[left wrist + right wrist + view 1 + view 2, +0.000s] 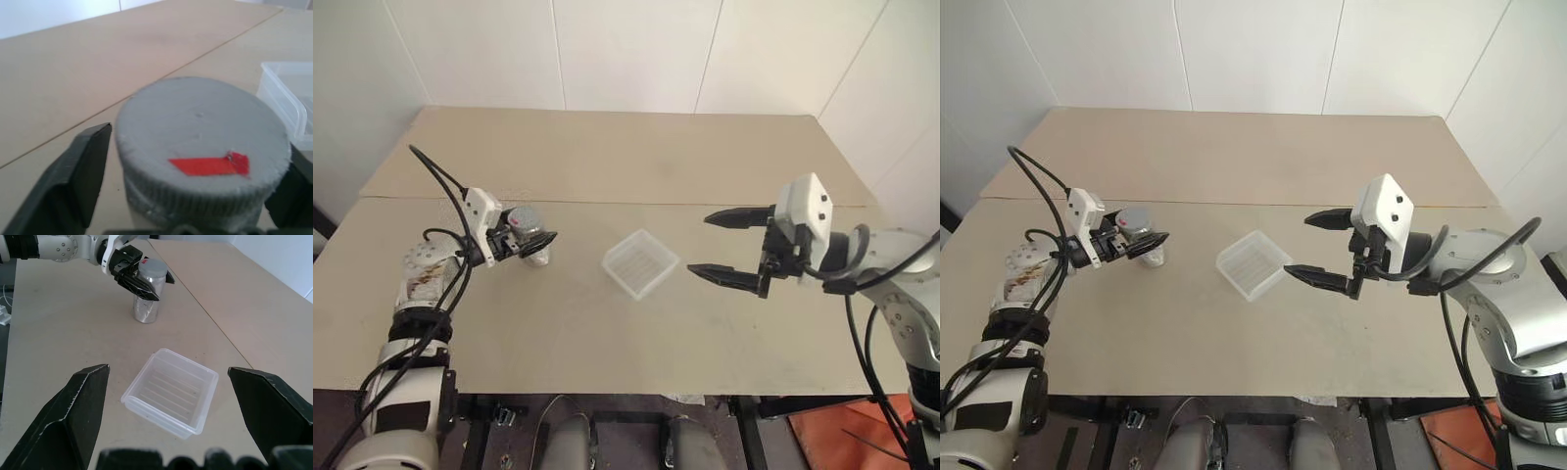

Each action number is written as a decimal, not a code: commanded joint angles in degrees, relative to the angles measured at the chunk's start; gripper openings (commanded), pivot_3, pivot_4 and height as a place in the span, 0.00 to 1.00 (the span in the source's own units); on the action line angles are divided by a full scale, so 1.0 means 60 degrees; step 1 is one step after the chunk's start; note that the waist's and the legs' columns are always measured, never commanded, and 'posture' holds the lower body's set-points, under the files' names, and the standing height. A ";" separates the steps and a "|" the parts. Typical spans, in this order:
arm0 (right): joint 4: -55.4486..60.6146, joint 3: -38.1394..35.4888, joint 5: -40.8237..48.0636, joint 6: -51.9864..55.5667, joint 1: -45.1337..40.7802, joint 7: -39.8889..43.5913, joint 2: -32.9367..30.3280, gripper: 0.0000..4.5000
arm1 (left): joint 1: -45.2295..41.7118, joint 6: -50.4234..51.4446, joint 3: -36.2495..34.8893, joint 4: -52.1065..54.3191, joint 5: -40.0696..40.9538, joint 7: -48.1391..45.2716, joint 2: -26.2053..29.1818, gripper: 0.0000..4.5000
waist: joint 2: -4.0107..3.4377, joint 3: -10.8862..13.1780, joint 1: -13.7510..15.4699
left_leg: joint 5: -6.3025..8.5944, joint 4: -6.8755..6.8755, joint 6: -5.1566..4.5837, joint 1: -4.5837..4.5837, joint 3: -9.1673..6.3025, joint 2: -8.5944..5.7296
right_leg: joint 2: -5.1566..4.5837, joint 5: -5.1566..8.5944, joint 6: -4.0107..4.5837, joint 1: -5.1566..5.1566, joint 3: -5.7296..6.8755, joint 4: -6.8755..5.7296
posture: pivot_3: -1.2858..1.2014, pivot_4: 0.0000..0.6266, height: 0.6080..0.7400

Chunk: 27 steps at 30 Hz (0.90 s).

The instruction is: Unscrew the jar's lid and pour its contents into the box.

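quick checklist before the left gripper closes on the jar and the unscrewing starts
1. Jar upright on the table: ok.
2. Lid on the jar: ok.
3. Left gripper has a finger on each side of the jar's top: ok.
4. Fingers clamped firmly on the jar: cannot tell; a gap shows beside one finger.
5. Right gripper open and apart from the jar: ok.
6. Box open side up, between the grippers: ok.
7. Contents inside the jar: cannot tell.

The lid [200, 142] is grey with a red strip on top. The jar [146, 307] is shiny grey. The box [171, 391] is see-through white with lines inside. The table [607, 147] is tan.
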<state>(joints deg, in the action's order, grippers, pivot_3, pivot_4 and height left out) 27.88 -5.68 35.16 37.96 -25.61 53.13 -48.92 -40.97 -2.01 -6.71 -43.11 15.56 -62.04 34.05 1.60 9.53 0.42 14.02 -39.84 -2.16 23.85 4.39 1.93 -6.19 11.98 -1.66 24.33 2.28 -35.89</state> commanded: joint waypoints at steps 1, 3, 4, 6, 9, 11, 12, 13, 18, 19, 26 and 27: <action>0.0420 -0.0535 0.0244 -0.0065 0.0061 -0.0187 -0.0050 1.00 | -0.0097 -0.0209 -0.0038 0.0060 -0.0024 -0.0238 0.0060 0.73 | 0.0001 0.0001 0.0008 | 0.0000 0.0000 0.0000 0.0000 0.0000 0.0000 | 0.0000 0.0000 0.0000 0.0001 0.0000 -0.0001 | 0.52 0.24 1.00; 0.0483 -0.0533 0.0257 -0.0073 0.0089 -0.0277 0.0003 1.00 | 0.0016 -0.0194 -0.0123 0.0199 0.0034 -0.0178 0.0066 0.58 | 0.0001 0.0001 0.0025 | 0.0000 -0.0001 0.0000 0.0000 -0.0002 0.0001 | 0.0000 0.0000 0.0000 0.0000 0.0000 -0.0001 | 0.52 0.24 1.00; 0.0506 -0.0521 0.0259 -0.0097 0.0110 -0.0303 0.0032 1.00 | 0.0101 -0.0196 -0.0174 0.0330 0.0057 -0.0104 0.0074 0.50 | 0.0001 0.0001 0.0027 | 0.0000 -0.0001 0.0000 0.0000 -0.0003 0.0001 | -0.0001 0.0000 0.0000 -0.0001 0.0000 0.0000 | 0.52 0.24 1.00; 0.0516 -0.0418 0.0232 -0.0159 0.0105 -0.0368 0.0123 1.00 | 0.0272 -0.0135 -0.0323 0.0610 0.0164 0.0063 0.0083 0.45 | 0.0002 0.0001 0.0030 | 0.0000 -0.0001 0.0000 0.0000 -0.0009 0.0002 | -0.0001 0.0000 0.0000 -0.0001 0.0000 0.0001 | 0.52 0.24 1.00; 0.0386 -0.0207 0.0132 -0.0308 -0.0050 -0.0370 0.0300 1.00 | 0.0574 -0.0118 -0.0414 0.1097 0.0211 0.0239 0.0099 0.45 | 0.0001 0.0001 0.0018 | 0.0000 -0.0001 0.0000 0.0000 -0.0028 0.0003 | -0.0001 0.0000 0.0000 0.0000 -0.0002 0.0000 | 0.52 0.24 1.00; 0.0197 0.0014 -0.0012 -0.0446 -0.0308 -0.0350 0.0464 1.00 | 0.0768 0.0063 -0.0427 0.1631 0.0296 0.0268 0.0107 0.45 | 0.0001 0.0001 0.0001 | 0.0000 -0.0002 0.0000 0.0000 -0.0047 0.0003 | -0.0001 0.0000 0.0000 0.0000 -0.0002 -0.0003 | 0.52 0.24 1.00; 0.0079 0.0150 -0.0105 -0.0512 -0.0492 -0.0352 0.0567 1.00 | 0.0810 0.0276 -0.0402 0.1996 0.0363 0.0270 0.0108 0.45 | 0.0001 0.0001 0.0011 | 0.0000 -0.0002 0.0000 0.0000 -0.0051 0.0002 | -0.0001 -0.0001 0.0000 0.0001 -0.0004 -0.0005 | 0.52 0.24 1.00; -0.0061 0.0306 -0.0188 -0.0554 -0.0750 -0.0369 0.0703 1.00 | 0.0800 0.0505 -0.0322 0.2449 0.0434 0.0189 0.0124 0.45 | 0.0003 0.0002 0.0012 | 0.0000 -0.0003 0.0001 -0.0001 -0.0055 0.0001 | -0.0001 -0.0001 0.0000 0.0001 -0.0004 -0.0007 | 0.52 0.24 1.00; -0.0783 0.1127 -0.0134 0.0019 -0.2626 -0.0739 0.1747 1.00 | 0.0072 0.2174 0.0154 0.4411 0.1339 -0.0803 0.0078 0.45 | 0.0003 0.0004 0.0043 | -0.0002 -0.0007 0.0002 0.0001 -0.0062 0.0000 | 0.0000 -0.0001 0.0000 0.0004 -0.0004 -0.0015 | 0.52 0.24 1.00; -0.0924 0.1244 -0.0087 0.0145 -0.2917 -0.0808 0.1977 1.00 | -0.0075 0.2279 0.0281 0.4438 0.1321 -0.0951 0.0071 0.45 | 0.0003 0.0003 0.0048 | -0.0002 -0.0006 0.0002 0.0002 -0.0066 -0.0004 | 0.0000 0.0000 0.0000 0.0001 0.0000 -0.0014 | 0.52 0.24 1.00; -0.2090 0.2424 -0.0306 0.1562 -0.5111 -0.2122 0.4181 1.00 | -0.1330 0.2690 0.1059 0.3673 0.1584 -0.2955 -0.0123 0.45 | 0.0001 0.0004 -0.0100 | -0.0005 -0.0003 0.0006 0.0001 -0.0009 0.0001 | 0.0014 0.0000 0.0002 0.0012 -0.0003 -0.0031 | 0.52 0.24 1.00; -0.2201 0.2513 -0.0393 0.1597 -0.5250 -0.2198 0.4341 1.00 | -0.1462 0.2694 0.1124 0.3517 0.1572 -0.3146 -0.0140 0.45 | 0.0001 0.0004 -0.0114 | -0.0007 -0.0001 0.0008 0.0003 -0.0006 0.0002 | 0.0016 0.0000 0.0002 0.0015 -0.0003 -0.0032 | 0.52 0.24 1.00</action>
<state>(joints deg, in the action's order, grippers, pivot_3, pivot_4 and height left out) 14.64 9.49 33.72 46.78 -55.50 41.25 -23.17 -47.52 14.32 0.47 -21.58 24.13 -78.75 32.72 1.60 9.56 -0.26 13.98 -39.84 -2.11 23.87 4.35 1.94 -6.08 11.98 -1.65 24.42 2.27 -36.08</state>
